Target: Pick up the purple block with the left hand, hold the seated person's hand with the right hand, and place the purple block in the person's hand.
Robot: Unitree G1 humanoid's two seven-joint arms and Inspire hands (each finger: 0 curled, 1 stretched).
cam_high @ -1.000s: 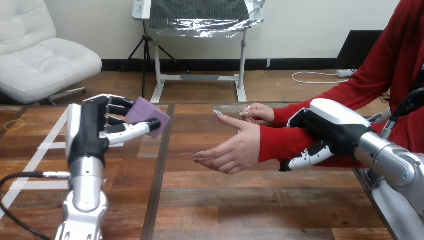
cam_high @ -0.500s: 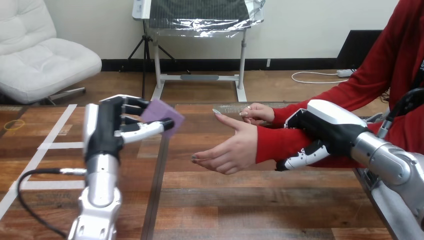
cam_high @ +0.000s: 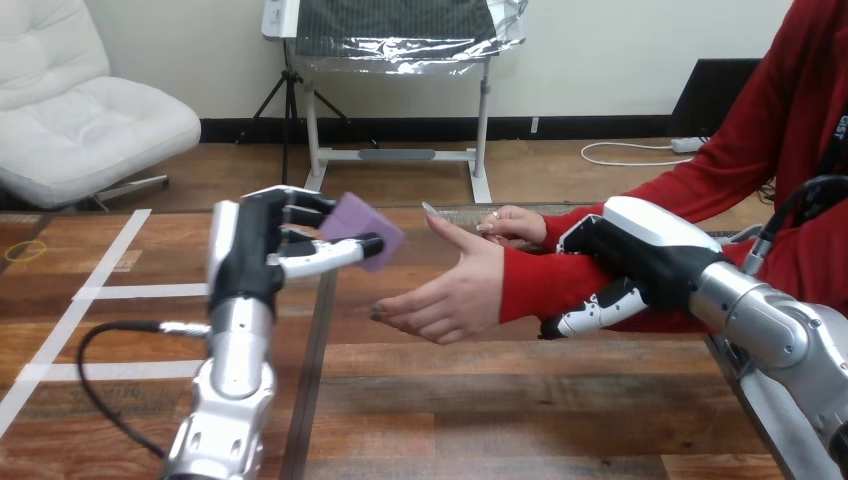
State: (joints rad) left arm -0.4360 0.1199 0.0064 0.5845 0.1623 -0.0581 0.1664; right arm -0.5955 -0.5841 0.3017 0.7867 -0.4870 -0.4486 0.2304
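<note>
Above the table, left of centre: left hand, raised upright on a silver forearm, fingers and thumb pinched on the block. Block: purple, tilted, held in the air at the fingertips, clear of the wood, just left of the person's hand and apart from it. At centre: person's hand, open, palm turned toward the block, fingers relaxed and slightly bent, thumb raised, held off the table. Behind it, near the far edge: person's other hand, fingers folded, low over the wood. At right: right hand, laid over the red sleeve, white shell on top, 1 finger showing curled beneath, clasped round the person's forearm just behind the wrist. On the table at left: white tape lines, flat, well apart from both robot hands.
</note>
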